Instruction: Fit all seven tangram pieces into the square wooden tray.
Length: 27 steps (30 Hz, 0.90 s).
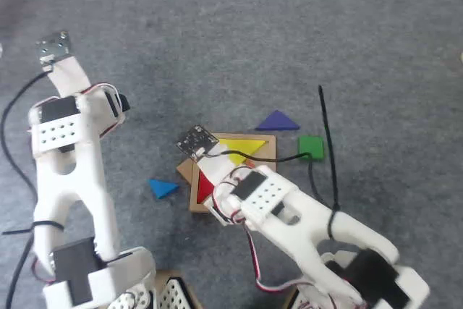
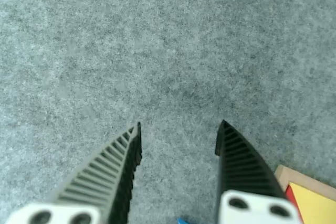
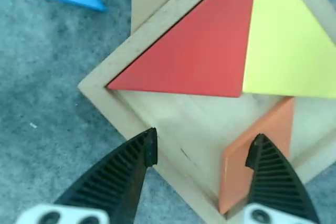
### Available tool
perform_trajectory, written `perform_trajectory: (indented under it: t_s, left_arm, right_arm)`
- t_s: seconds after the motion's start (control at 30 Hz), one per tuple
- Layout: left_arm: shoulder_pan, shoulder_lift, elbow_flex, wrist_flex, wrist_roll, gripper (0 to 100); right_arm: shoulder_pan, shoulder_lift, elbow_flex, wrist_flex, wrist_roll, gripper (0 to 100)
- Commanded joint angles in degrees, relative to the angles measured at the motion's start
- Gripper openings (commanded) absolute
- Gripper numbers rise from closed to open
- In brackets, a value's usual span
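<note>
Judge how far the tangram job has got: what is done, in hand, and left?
Done: red triangle, yellow triangle and orange piece lie in the tray. In hand: nothing; the right end effector hangs open over the tray, the left end effector open over carpet. Left: light blue triangle, dark blue triangle, green square and tan piece lie outside the tray.

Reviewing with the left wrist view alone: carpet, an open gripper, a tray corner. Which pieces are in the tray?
Observer: A red triangle, a yellow triangle and an orange piece lie in the tray.
Reviewer: Which lie outside?
Observer: A light blue triangle, a dark blue triangle and a green square lie on the carpet.
Reviewer: What is over the tray?
Observer: The right gripper, open, above the corner by the orange piece.
</note>
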Motion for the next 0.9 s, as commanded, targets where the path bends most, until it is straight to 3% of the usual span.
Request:
perform_trajectory:
  t_s: [0.0,0.13,0.67,0.87]
  left_arm:
    - [-0.35,-0.97,-0.31,-1.23,-0.44,23]
    - [-0.35,-0.97,-0.31,-1.23,-0.44,23]
    - [-0.26,-0.97,-0.31,-1.05,-0.35,23]
    - [-0.26,-0.97,-0.31,-1.05,-0.35,23]
  right_arm:
    - [3.91,-10.15,1.58,-0.04,-0.53,28.1]
    - [8.84,-14.99,3.96,-0.31,-3.43,28.1]
    - [6.46,4.79,1.14,-3.91,-3.34,28.0]
    - [5.49,6.37,-0.62,-4.18,-3.16,19.3]
